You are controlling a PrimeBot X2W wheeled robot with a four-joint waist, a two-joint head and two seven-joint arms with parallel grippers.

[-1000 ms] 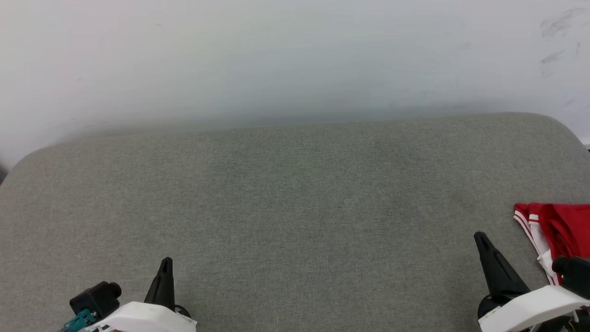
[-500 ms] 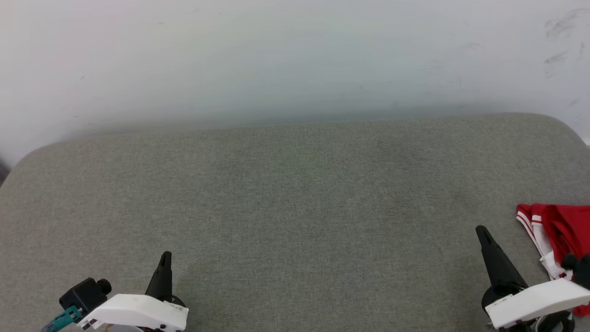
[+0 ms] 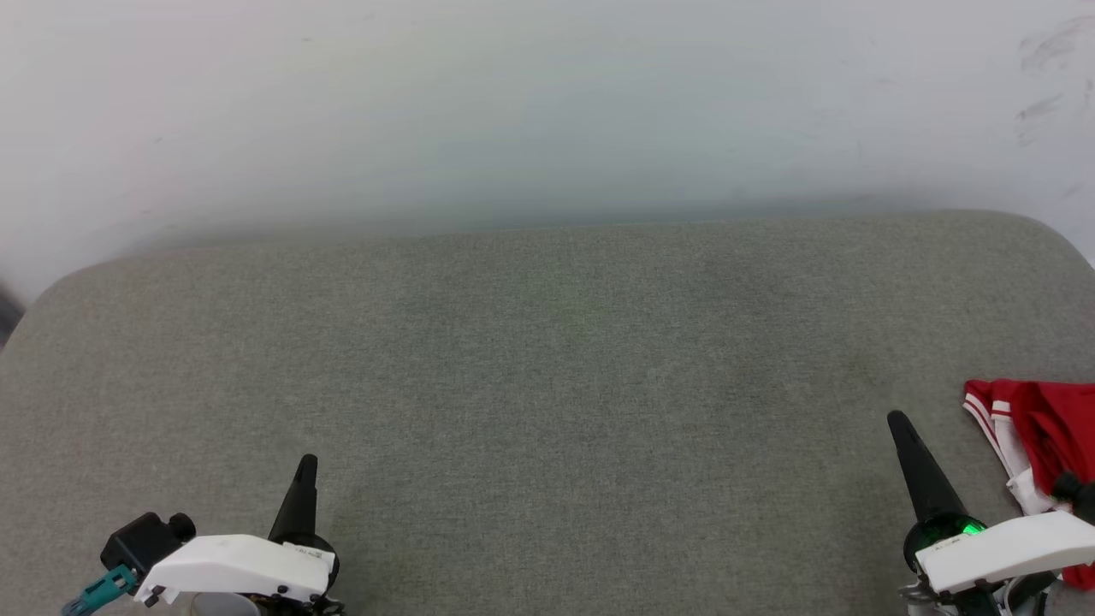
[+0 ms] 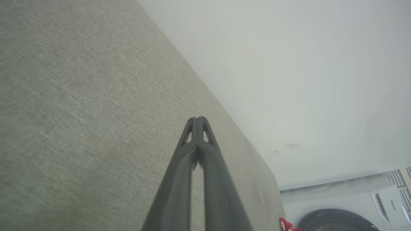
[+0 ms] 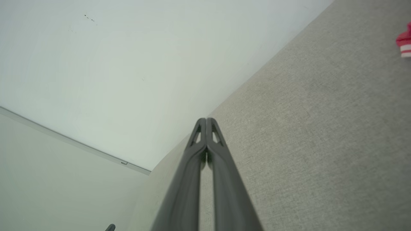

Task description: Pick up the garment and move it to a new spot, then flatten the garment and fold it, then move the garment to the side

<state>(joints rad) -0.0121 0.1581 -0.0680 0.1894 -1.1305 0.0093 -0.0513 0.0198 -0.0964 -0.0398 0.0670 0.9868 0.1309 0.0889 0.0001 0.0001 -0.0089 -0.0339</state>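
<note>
Your left gripper (image 3: pixel 308 464) and right gripper (image 3: pixel 896 421) both have fingers pressed together, empty. The garment (image 3: pixel 1045 419) lies bunched at the bench's (image 3: pixel 547 359) right edge; reaching without parting them could shove it off.

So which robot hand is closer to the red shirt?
Right. The right hand is just to the left of the red shirt. The left hand is far off, at the other side of the grey surface.
</note>
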